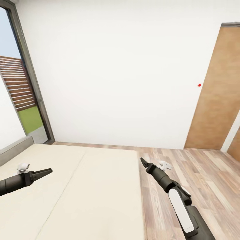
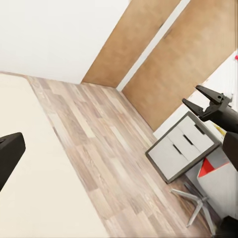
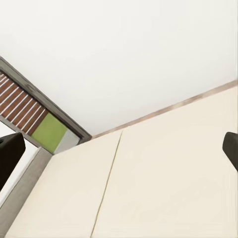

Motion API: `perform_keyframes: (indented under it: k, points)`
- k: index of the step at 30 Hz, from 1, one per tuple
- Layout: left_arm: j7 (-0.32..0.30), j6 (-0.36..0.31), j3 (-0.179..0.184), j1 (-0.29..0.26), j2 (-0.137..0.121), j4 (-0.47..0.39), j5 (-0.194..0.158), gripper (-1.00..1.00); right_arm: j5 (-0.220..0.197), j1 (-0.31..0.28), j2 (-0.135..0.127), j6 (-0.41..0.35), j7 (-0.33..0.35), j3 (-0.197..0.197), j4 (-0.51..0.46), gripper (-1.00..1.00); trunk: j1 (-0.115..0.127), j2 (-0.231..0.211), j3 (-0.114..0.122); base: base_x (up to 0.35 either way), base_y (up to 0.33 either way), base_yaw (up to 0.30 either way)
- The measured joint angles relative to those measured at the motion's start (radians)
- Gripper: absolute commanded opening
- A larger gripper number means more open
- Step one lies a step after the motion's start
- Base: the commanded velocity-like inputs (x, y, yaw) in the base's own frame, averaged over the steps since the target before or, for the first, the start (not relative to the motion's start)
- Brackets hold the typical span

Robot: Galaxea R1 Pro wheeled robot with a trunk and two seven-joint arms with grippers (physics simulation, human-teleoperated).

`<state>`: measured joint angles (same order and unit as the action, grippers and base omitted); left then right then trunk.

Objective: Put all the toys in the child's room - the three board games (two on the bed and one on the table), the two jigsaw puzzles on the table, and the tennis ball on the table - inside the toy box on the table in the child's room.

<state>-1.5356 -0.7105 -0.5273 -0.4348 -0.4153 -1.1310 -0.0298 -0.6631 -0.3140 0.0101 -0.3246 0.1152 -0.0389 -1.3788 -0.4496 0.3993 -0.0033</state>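
1. The left gripper point(image 1: 46, 171) is seen in the head view at about 8 o'clock, held above the bed point(image 1: 83, 193); its fingers are wide open and nothing is gripped.
2. The right gripper point(image 1: 144, 162) is seen at about 5 o'clock in the head view, over the bed's edge where it meets the wooden floor point(image 1: 200, 180); its fingers appear drawn together there; in the left wrist view the same gripper point(image 2: 198, 97) is seen with its two tips wide apart and nothing between them.
3. The bed is presented as a plain cream surface with a seam running along it and a grey edge at 9 o'clock; no board game can be made out on the visible part of it.
4. A white drawer unit point(image 2: 183, 146) in a dark frame, part of the table, is seen in the left wrist view beyond the floor; a red and white object point(image 2: 210, 171) and a chair base point(image 2: 196, 203) are located just beside it.
5. A white wall point(image 1: 116, 73) is faced in the head view; a wooden door point(image 1: 218, 96) is located at 3 o'clock and a dark-framed window point(image 1: 23, 86) at 10 o'clock.
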Motion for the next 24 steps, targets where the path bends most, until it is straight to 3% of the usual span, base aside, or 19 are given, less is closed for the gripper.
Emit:
perform_keyframes:
  k: [16, 24]
  points:
    - [0.0, 0.0, 0.0, 0.0, 0.0, 0.0, 0.0, 1.0, 0.0, 0.0, 0.0, 0.0, 0.0, 0.0, 0.0, 1.0, 0.0, 0.0, 0.006, 0.0, 0.241, -0.275]
    - [-0.001, 0.0, 0.0, 0.0, -0.001, 0.0, 0.001, 1.0, 0.0, 0.0, 0.0, 0.005, -0.001, -0.001, -0.001, 1.0, 0.0, 0.0, 0.007, 0.0, 0.28, -0.089]
